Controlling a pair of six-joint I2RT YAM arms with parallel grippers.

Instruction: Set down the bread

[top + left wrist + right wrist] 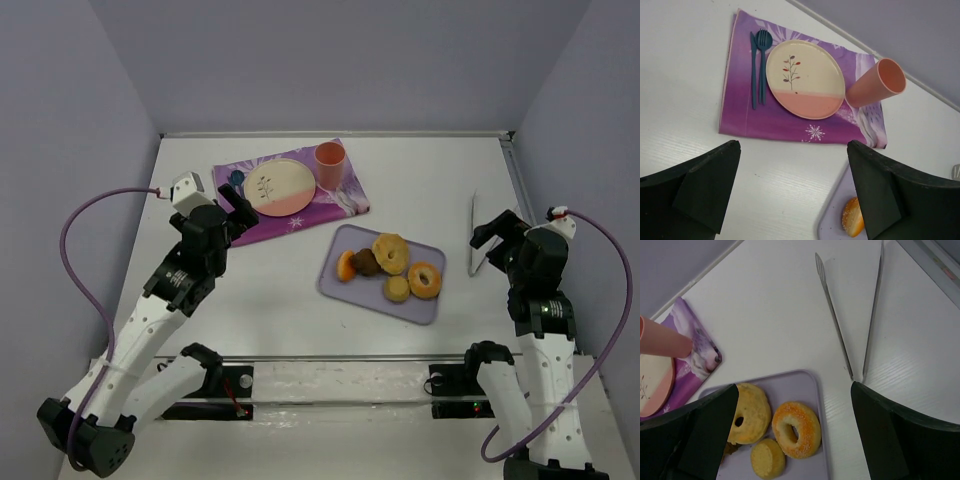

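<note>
The bread (390, 252) is a golden-tan ring with a small hole. It lies at the back of the lavender tray (430, 308) and shows in the right wrist view as the bread (751, 412), partly behind my left finger. My right gripper (492, 245) hovers just right of the tray. In its own view this right gripper (794, 387) is open above the tray's edge with nothing between the fingers. My left gripper (238, 205) hangs over the placement's near edge. Seen from its wrist, the left gripper (793, 150) is open and empty above bare table.
An orange-glazed donut (796, 429), a small bun (768, 458), a brown piece (367, 262) and an orange piece (852, 216) share the tray. A plate (805, 79), a pink cup (875, 82) and blue cutlery (759, 60) sit on a purple placemat (770, 125). Metal tongs (850, 315) lie at the right.
</note>
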